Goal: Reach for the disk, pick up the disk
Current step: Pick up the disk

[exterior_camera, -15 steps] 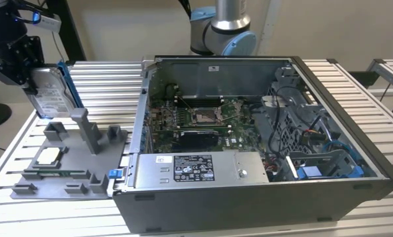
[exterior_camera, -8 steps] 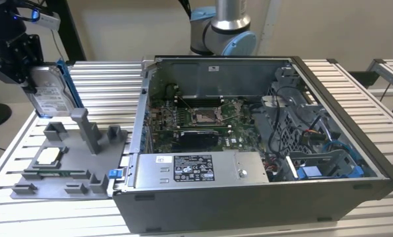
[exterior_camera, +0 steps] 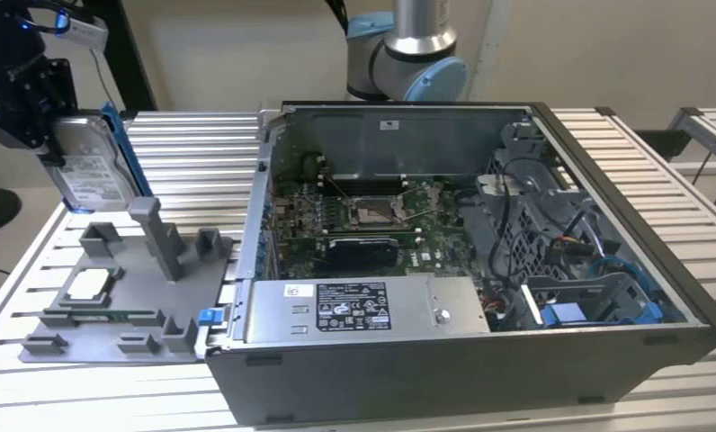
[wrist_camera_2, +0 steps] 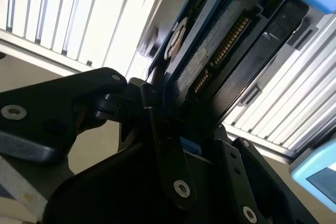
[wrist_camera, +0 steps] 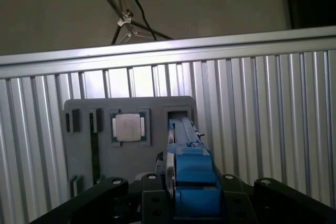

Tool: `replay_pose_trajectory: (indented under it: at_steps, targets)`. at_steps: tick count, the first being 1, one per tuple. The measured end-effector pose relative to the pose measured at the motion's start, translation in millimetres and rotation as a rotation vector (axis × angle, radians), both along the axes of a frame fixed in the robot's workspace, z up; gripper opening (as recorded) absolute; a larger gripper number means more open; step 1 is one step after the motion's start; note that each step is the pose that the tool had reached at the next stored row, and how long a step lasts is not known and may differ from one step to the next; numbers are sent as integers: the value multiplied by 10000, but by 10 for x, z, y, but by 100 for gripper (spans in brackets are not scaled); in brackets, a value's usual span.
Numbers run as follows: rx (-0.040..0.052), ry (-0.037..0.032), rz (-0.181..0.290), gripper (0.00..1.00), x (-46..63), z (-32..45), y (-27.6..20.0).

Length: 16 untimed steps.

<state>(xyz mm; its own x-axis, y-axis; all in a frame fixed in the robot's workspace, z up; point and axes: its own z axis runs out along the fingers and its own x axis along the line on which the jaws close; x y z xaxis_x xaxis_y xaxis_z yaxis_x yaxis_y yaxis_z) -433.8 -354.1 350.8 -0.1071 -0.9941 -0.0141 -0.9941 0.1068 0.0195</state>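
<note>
The disk (exterior_camera: 92,169) is held on edge, clamped in the closed hand (exterior_camera: 49,142), clear of the tabletop (exterior_camera: 178,135) and above the grey fixture (exterior_camera: 100,310). A slip is judged the main risk: the grip seems to be taken toward one end, so much of the disk hangs below the hand, and a jolt could let it pivot or slide out between the fingers (wrist_camera_2: 164,145). A knock could also be caused by any loss of height, since the fixture's upright posts (exterior_camera: 154,236) stand just beneath the hand. In the first wrist view the disk's blue frame (wrist_camera: 192,178) is seen pinched at the hand's centre, running straight out from it toward a rectangular slot (wrist_camera: 178,115) in the fixture
</note>
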Motion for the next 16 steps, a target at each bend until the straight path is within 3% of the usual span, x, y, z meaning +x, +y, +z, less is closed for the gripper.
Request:
replay_pose_trajectory:
  at_steps: [9,16]
  targets:
    - [0,1,1,0,1,64,-1]
    - [-1,1,-2,0,-1,216,1]
